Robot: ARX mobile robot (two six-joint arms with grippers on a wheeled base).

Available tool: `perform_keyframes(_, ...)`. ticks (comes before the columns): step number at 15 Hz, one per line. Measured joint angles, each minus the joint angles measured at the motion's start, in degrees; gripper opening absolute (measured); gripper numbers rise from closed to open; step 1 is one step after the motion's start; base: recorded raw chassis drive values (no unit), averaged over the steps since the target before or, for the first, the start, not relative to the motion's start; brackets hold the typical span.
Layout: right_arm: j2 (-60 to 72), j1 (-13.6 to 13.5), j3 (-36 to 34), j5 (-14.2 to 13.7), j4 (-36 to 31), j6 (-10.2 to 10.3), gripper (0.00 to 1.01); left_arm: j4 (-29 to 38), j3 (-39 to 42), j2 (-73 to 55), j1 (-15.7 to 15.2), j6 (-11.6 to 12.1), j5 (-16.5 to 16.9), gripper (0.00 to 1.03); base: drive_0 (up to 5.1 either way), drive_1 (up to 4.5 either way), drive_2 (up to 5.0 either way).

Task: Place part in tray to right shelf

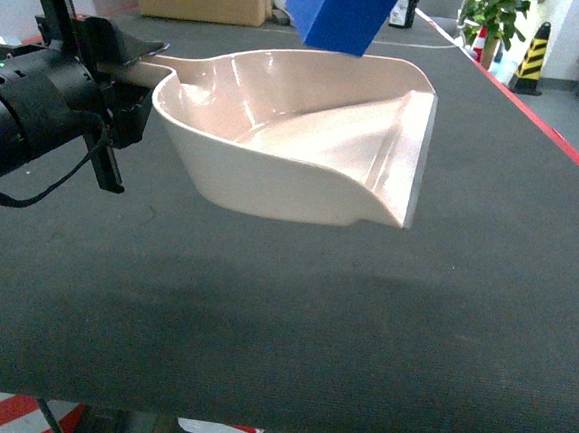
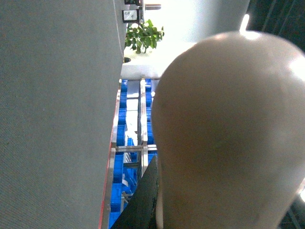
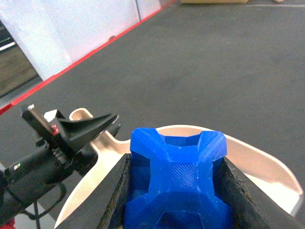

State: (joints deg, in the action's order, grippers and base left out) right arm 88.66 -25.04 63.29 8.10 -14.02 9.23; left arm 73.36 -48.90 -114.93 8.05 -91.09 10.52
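Above the cream-beige plastic scoop tray [image 1: 305, 143], my right hand [image 3: 176, 191] grips the bright blue boxy plastic part [image 3: 177, 179]; my left hand [image 1: 131, 69] clamps the tray's handle over the dark desk [image 1: 312, 319]. I'd lower it before letting go.

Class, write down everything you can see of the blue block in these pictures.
The blue block is bright blue, smooth plastic with faint ridged lines on one face. That face shows an X-shaped raised pattern with recessed pockets between its arms. The right gripper's two dark fingers press its sides. In the head view only a tilted boxy corner shows, held in the air above the back of the cream scoop, not touching it.
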Motion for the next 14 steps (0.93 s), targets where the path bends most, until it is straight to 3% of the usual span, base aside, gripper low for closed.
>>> perform_keyframes(3,3.69,-0.92,-0.04,0.59,3.13,2.38,0.46,-0.02,0.00,0.00,-0.07,0.00,0.00,0.15,0.0,0.00,0.0)
perform_keyframes(8,2.93,-0.68,-0.81,0.66,-0.28,2.62,0.96,0.02,0.00,0.00,-0.04,0.07,0.02,0.15,0.0,0.00,0.0)
perform_keyframes(9,1.29,-0.39,-1.53,0.83,-0.52,2.71,1.00,-0.07,0.00,0.00,-0.04,0.13,-0.02,0.15,0.0,0.00,0.0)
perform_keyframes(12,-6.86,1.46,-5.20,0.02,-2.56,2.12,0.98,0.00,0.00,0.00,-0.07,0.02,-0.09,0.15,0.0,0.00,0.0)
perform_keyframes(14,-13.86,3.52,-9.62,-2.08,-4.44,0.39,0.98,-0.07,0.00,0.00,-0.07,0.04,0.00,0.15,0.0,0.00,0.0)
